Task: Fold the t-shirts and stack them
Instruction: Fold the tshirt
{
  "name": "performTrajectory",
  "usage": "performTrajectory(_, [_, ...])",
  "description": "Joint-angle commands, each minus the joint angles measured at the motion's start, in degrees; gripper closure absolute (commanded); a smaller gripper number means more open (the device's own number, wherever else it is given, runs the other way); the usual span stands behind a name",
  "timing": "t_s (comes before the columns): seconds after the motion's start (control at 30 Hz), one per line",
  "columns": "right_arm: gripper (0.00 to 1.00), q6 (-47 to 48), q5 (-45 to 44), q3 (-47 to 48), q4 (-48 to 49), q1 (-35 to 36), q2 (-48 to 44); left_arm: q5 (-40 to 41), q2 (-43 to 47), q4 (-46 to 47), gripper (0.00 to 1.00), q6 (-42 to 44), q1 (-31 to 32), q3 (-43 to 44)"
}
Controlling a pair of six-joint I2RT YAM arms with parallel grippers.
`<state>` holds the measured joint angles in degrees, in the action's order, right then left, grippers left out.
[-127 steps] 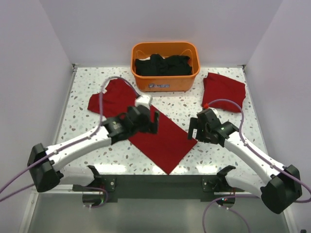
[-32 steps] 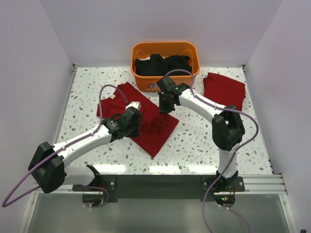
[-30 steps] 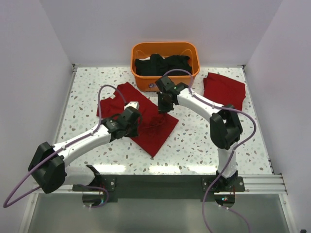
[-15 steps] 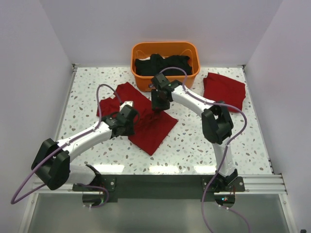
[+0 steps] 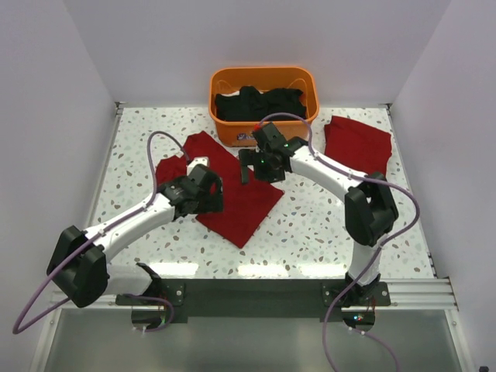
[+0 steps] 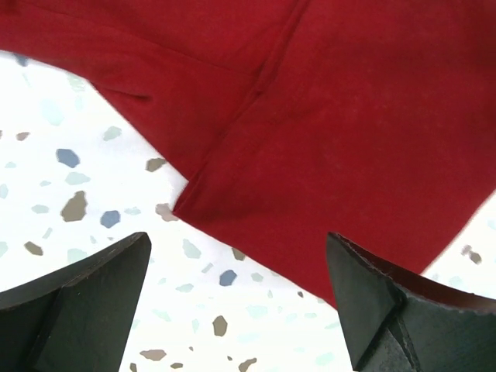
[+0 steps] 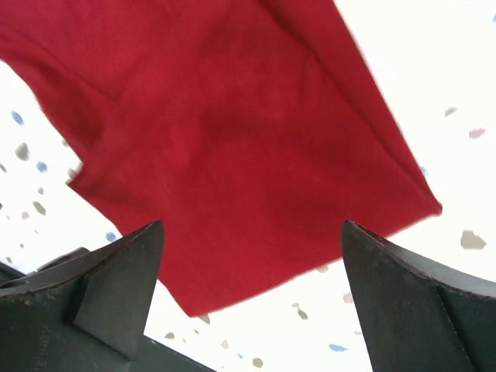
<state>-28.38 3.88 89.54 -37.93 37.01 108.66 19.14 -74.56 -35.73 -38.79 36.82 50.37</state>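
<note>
Both pincers are spread wide right now and neither one is gripping anything. Left pincer (image 5: 203, 188) hangs over the left side of a dark-red t-shirt (image 5: 246, 203). That shirt is lying partly folded on the speckled bench (image 5: 325, 225), in front of the orange basket (image 5: 263, 71) and a bit to its left. Right pincer (image 5: 249, 164) is just in front of the basket's front wall, above the shirt's far edge.

From the left wrist camera you can see the black fingers (image 6: 85, 298) wide apart. A corner of the cloth sits between them, with a couple of layered fold edges running up from it. The tips don't touch the bench. The right wrist camera shows much the same: jaws wide apart, red cloth spread below, one corner sticking out onto the bare bench.

A second t-shirt (image 5: 356, 143) is folded into a neat rectangle off to the right of the basket, near it but not touching. The basket itself has a heap of dark clothes (image 5: 260, 105) in it.
</note>
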Motion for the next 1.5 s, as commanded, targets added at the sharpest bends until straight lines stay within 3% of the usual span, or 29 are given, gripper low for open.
performTrajectory(0.0, [0.01,1.0,1.1,-5.9,3.7,0.0,-5.2,-5.5,2.6,2.5,0.0,1.2,0.0,0.3])
performTrajectory(0.1, [0.02,-1.5,-2.6,-10.9,4.7,-1.4,-7.9,-10.2,3.5,7.3,0.0,2.7,2.5,-2.6])
performTrajectory(0.23, [0.02,0.9,-5.0,-11.8,4.2,-2.0,-7.8,-6.9,3.0,3.5,0.0,0.7,3.5,-3.7])
performTrajectory(0.33, [0.01,-0.5,-8.7,-12.8,1.8,-2.6,-6.4,-9.4,5.0,4.3,0.0,0.4,4.3,-5.7])
performTrajectory(0.47, [0.05,-6.5,-4.1,-18.5,7.2,-5.8,-7.2,-10.6,3.7,8.7,0.02,1.6,13.4,-4.9])
performTrajectory(0.63, [0.11,-8.9,-4.0,-19.4,10.3,-6.7,-5.7,-10.8,-2.7,10.6,0.06,5.5,18.6,-2.3])
performTrajectory(1.03, [0.38,-12.3,-4.0,-19.1,13.0,-7.8,-1.0,-11.6,-15.1,13.5,0.24,7.4,20.7,0.5])
performTrajectory(1.13, [0.51,-12.6,-4.7,-19.8,12.5,-7.8,-0.9,-11.7,-16.7,13.8,0.36,7.4,20.9,0.7])
performTrajectory(1.17, [0.61,-12.7,-5.1,-20.1,12.6,-7.8,-1.1,-11.5,-17.6,13.9,0.4,7.4,21.0,0.7])
performTrajectory(1.23, [0.71,-13.0,-5.5,-21.1,12.8,-7.9,-1.6,-11.3,-18.5,13.8,0.54,7.5,21.4,1.0])
performTrajectory(1.27, [0.76,-13.1,-6.0,-21.3,12.7,-7.9,-1.9,-11.2,-19.5,13.8,0.67,7.5,21.5,1.5])
performTrajectory(1.33, [0.82,-13.4,-6.3,-22.3,12.8,-8.1,-2.4,-10.5,-20.5,12.6,0.82,7.5,22.0,2.3])
performTrajectory(1.37, [0.85,-13.3,-6.6,-23.0,13.0,-8.2,-2.6,-9.0,-21.3,12.1,1.0,7.3,22.3,3.1])
performTrajectory(1.47, [0.93,-13.0,-7.7,-23.7,12.4,-8.6,-3.2,-8.3,-21.7,10.3,1.0,7.6,23.2,4.7])
